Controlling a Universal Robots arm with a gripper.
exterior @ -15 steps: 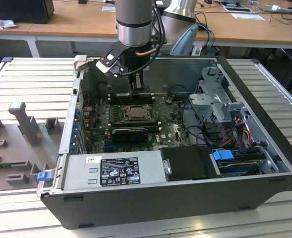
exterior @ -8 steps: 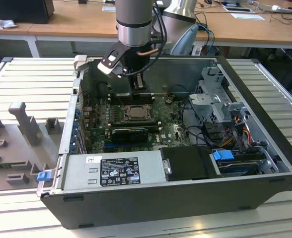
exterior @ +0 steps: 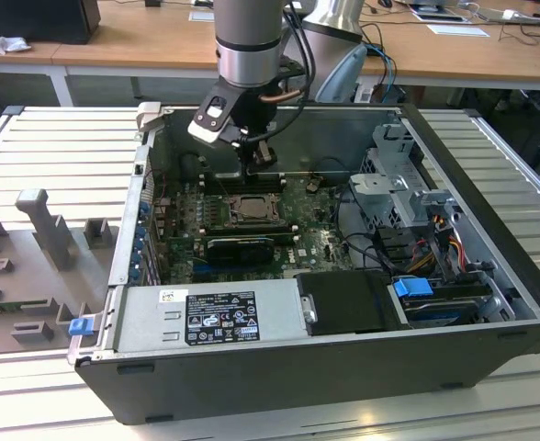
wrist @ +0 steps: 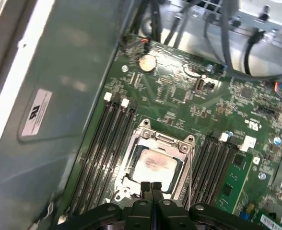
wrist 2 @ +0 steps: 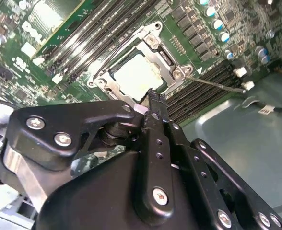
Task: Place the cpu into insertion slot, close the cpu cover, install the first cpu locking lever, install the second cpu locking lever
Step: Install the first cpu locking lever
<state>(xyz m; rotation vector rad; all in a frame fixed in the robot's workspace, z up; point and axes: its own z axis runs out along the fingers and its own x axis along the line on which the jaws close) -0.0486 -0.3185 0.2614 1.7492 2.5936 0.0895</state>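
Open computer case [exterior: 298,381] lying on a ribbed metal desk [exterior: 50,138], with the robot arm reaching in from above. The pincer [exterior: 262,165] hangs low over the green motherboard [wrist: 179,96]. In both wrist views its two black fingers [wrist: 145,191] are pressed together tip to tip, with nothing held between them. Directly beneath the pincer tips lies the insertion slot [wrist: 131,167], with the cpu [wrist: 154,165] seated in it, pale face upward. The cpu cover [wrist 2: 110,86] lies down flat around the chip, whose face shows through the square window. The pincer tips stand just over one edge of this cover; whether they touch it cannot be told. From the socket corner just beside the pincer, a thin wire locking lever [wrist 2: 217,82] runs out sideways across the memory slots [wrist 2: 198,96]. Banks of these long black slots flank the socket on either side of the pincer. In the exterior view a black graphics card [exterior: 241,246] lies on the board just past the socket from the pincer, and a grey labelled power-supply box [exterior: 206,317] sits farther off, well apart from the pincer, against the case wall
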